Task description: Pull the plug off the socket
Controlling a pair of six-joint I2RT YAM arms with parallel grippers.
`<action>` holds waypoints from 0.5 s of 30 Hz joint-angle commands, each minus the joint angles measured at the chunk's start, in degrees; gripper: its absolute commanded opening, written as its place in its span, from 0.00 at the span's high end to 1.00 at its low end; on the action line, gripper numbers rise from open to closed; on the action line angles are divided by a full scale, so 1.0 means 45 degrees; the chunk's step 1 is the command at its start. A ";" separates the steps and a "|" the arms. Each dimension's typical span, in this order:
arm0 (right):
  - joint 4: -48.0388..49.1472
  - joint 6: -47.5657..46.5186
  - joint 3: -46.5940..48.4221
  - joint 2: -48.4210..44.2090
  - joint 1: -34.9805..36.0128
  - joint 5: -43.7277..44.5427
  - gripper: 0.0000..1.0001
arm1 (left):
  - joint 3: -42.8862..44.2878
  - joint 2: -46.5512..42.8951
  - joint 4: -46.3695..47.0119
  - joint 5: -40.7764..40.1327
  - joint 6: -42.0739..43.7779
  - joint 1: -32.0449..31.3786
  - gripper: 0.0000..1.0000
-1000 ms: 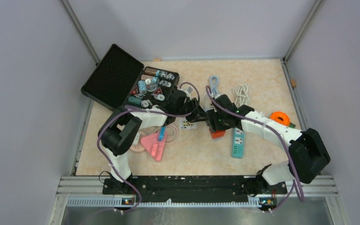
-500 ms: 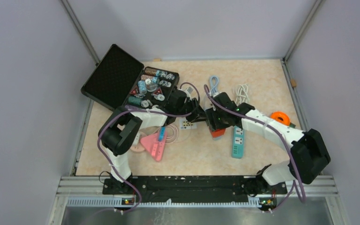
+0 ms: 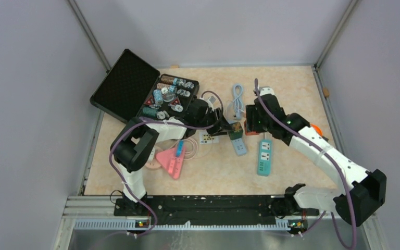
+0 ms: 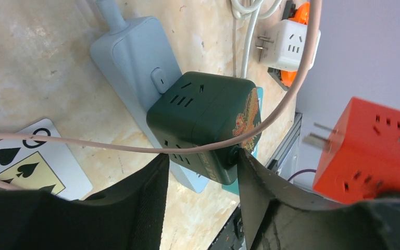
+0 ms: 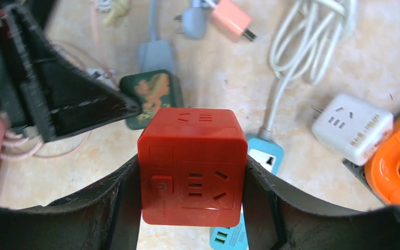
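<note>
My right gripper [image 5: 192, 174] is shut on a red cube plug [image 5: 192, 164] and holds it in the air, apart from the socket. Its bare prongs show in the left wrist view [image 4: 370, 151]. The dark green cube socket [image 4: 203, 120] sits on a light blue power strip [image 4: 130, 62] on the table. My left gripper [image 4: 200, 161] is opening around the green cube, one finger on each side. In the top view the green cube [image 3: 235, 131] lies just left of the red cube [image 3: 248, 126]. A thin pink cord [image 4: 135, 148] crosses in front of the green cube.
A teal power strip [image 3: 263, 156], a white cube adapter [image 5: 351, 127], a white cable coil [image 5: 302, 36] and an orange roll [image 3: 312, 130] lie to the right. A playing card [image 3: 208, 138], a pink triangular strip [image 3: 171, 160] and an open black case [image 3: 130, 83] lie left.
My right gripper has pulled the red cube plug off the green cube and moved up and to the right. The green cube and blue strip now show. My left gripper stayed put.
</note>
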 commanded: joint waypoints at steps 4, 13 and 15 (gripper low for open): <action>0.0206 0.1700 -0.0904 0.0135 -0.1579 0.0117 1.00 | 0.0173 0.0273 -0.2850 -0.0207 0.2229 -0.0001 0.35; 0.3350 0.1128 -0.1798 0.1409 -0.2989 -0.2972 1.00 | -0.0267 -0.1133 -0.0790 0.0848 0.2843 0.0018 0.05; 0.3604 0.1053 -0.1633 0.1861 -0.3153 -0.3151 1.00 | -0.0475 -0.1416 -0.0525 0.1060 0.2778 0.0021 0.02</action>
